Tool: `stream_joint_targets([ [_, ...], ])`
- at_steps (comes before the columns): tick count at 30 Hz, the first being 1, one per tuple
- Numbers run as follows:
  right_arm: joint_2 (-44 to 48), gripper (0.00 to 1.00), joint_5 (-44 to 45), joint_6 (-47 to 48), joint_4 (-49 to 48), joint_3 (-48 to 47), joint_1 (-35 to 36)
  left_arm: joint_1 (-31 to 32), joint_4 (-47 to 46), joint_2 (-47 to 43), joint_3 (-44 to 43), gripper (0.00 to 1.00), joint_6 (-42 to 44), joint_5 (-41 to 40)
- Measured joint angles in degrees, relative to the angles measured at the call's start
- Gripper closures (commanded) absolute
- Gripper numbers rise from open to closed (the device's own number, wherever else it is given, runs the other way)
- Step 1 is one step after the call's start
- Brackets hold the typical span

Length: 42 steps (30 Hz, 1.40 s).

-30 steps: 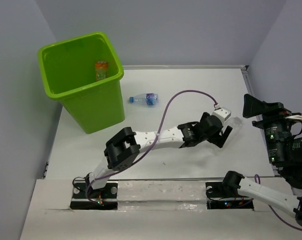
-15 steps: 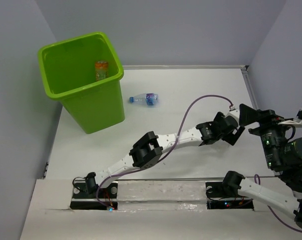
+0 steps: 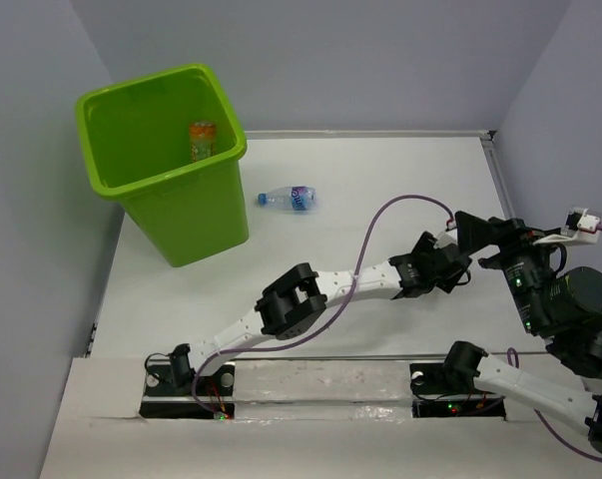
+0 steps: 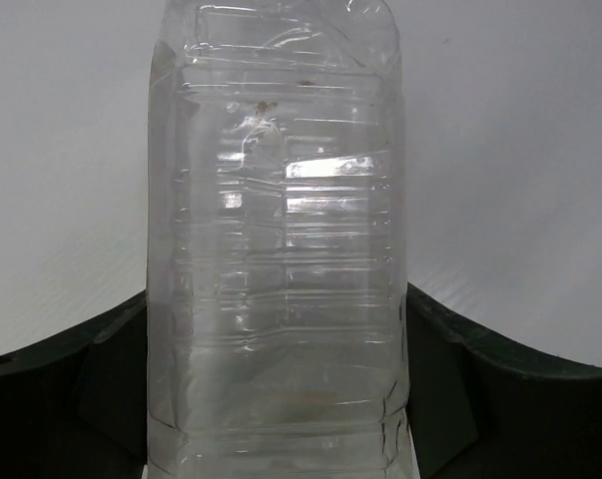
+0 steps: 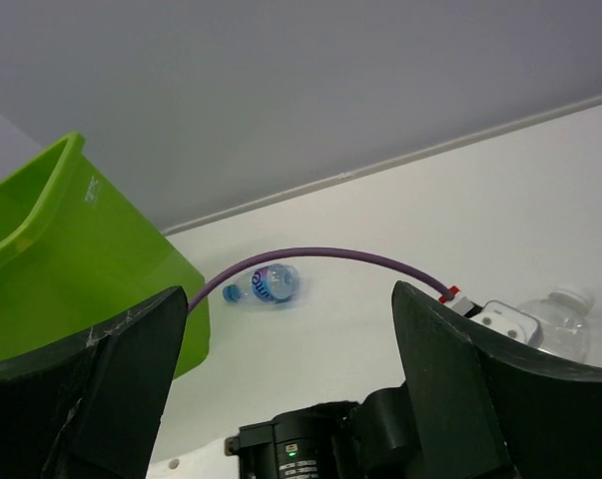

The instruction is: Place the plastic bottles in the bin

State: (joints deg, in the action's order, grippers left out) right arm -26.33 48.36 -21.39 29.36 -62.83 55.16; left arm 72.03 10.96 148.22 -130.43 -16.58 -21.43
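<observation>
1. the left end effector (image 4: 276,291) straddles a clear bottle (image 4: 276,200) on the bench (image 3: 380,170), at the right-centre of the top view.
2. its fingers (image 4: 101,389) stand wide against the bottle's sides; it cannot be told whether they are squeezing it.
3. the right end effector (image 5: 289,294) hangs spread apart and holds nothing.
4. a blue-labelled bottle (image 3: 289,198) lies on the bench just right of the bin (image 3: 196,215).
5. an orange bottle (image 3: 202,140) is inside the bin, at upper left.
</observation>
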Motion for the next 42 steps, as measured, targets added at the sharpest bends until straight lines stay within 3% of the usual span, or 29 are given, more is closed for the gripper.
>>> stream_joint_targets([
  [7,-0.7,0.17,-1.9,1.1,-0.2,-0.4,0.0,0.1,-2.6,-20.6,30.8,0.63,-0.2,-3.4],
  [11,-1.1,0.18,-7.3,4.4,-0.7,-4.3,0.0,0.0,-4.6,-33.8,42.6,0.63,-0.2,-3.0],
  [17,-4.1,0.21,-9.0,10.7,-5.0,-12.9,0.0,0.7,-10.2,-59.2,53.1,0.63,-0.2,-4.8],
  [19,-7.0,0.28,-8.6,12.5,-6.5,-13.6,0.0,0.8,-12.5,-67.5,55.1,0.63,0.0,-6.6],
  [24,-16.9,0.28,-9.9,18.3,-8.9,-13.2,0.0,-2.3,-13.9,-83.8,56.4,0.63,1.7,-10.7],
  [30,-26.7,0.27,-17.4,25.6,-9.7,-14.3,0.0,-19.6,-12.4,-92.2,53.4,0.63,2.7,-14.0],
  [36,-37.4,0.17,-38.1,30.5,-10.6,-15.5,-6.7,-33.6,-9.3,-92.9,49.9,0.63,3.2,-15.6],
  [39,-48.2,0.11,-51.1,31.7,-10.1,-18.7,-13.2,-41.8,-7.3,-91.6,47.8,0.63,2.1,-14.3],
  [42,-59.6,0.07,-57.0,33.3,-8.8,-23.3,-16.2,-50.5,-6.3,-89.8,47.3,0.63,0.5,-12.1],
])
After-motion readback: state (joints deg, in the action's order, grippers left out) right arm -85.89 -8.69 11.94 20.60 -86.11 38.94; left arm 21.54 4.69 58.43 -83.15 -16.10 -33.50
